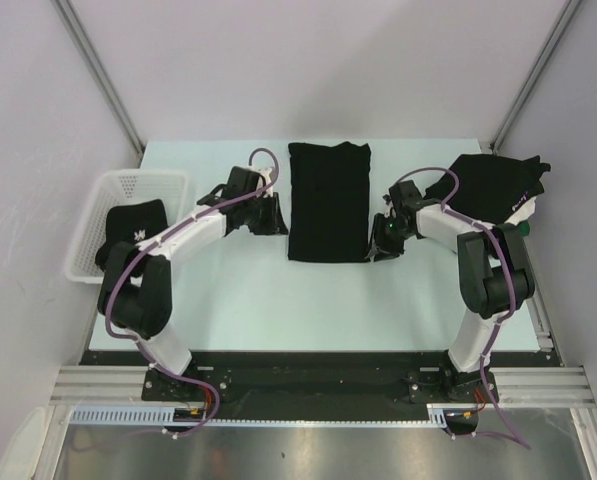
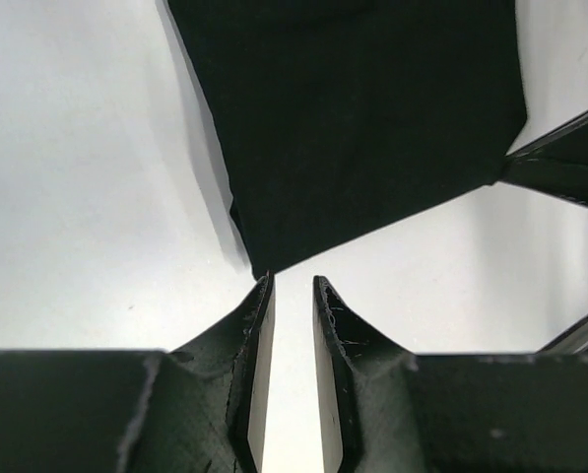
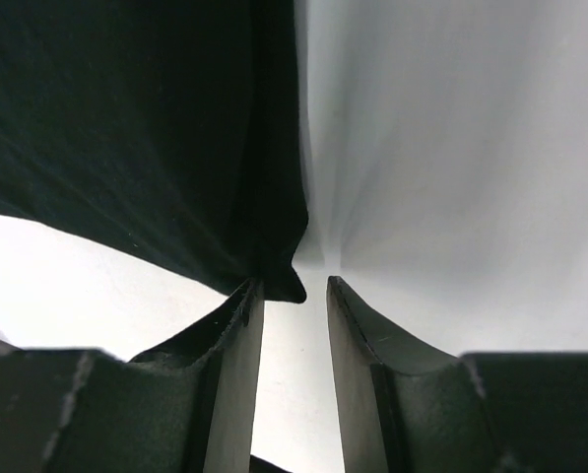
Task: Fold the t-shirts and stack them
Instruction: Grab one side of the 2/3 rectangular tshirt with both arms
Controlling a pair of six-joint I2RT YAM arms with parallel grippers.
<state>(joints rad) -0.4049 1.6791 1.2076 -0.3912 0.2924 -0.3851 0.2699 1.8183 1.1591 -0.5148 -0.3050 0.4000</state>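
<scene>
1. The left tool (image 2: 292, 286) has its jaws a little spread. Only bare counter (image 1: 278, 310) shows in the slot between them, and nothing is pinched.
2. The right tool (image 3: 294, 284) is also slightly spread and empty.
3. Just past the left tool's tips lies a near corner of the folded black t-shirt (image 2: 362, 128). It is close to the tips but not between them.
4. In the right wrist view, the shirt's other near corner sits right at the tip of one finger (image 3: 236, 335). Whether they touch is hard to tell.
5. From above, that shirt is a neat, upright rectangle lying flat on the middle of the counter. Its surface is smooth and plain, and a tool stands at either side of its near end.
6. A dark shape at the right edge of the left wrist view is probably the other tool.
7. On the counter's left edge stands a white mesh basket (image 1: 93, 200). It holds a black t-shirt with a small white mark (image 1: 136, 225).
8. At the far right lies a loose heap of black t-shirts (image 1: 488, 180), well apart from the folded one. Part of it is hidden behind the right arm.
</scene>
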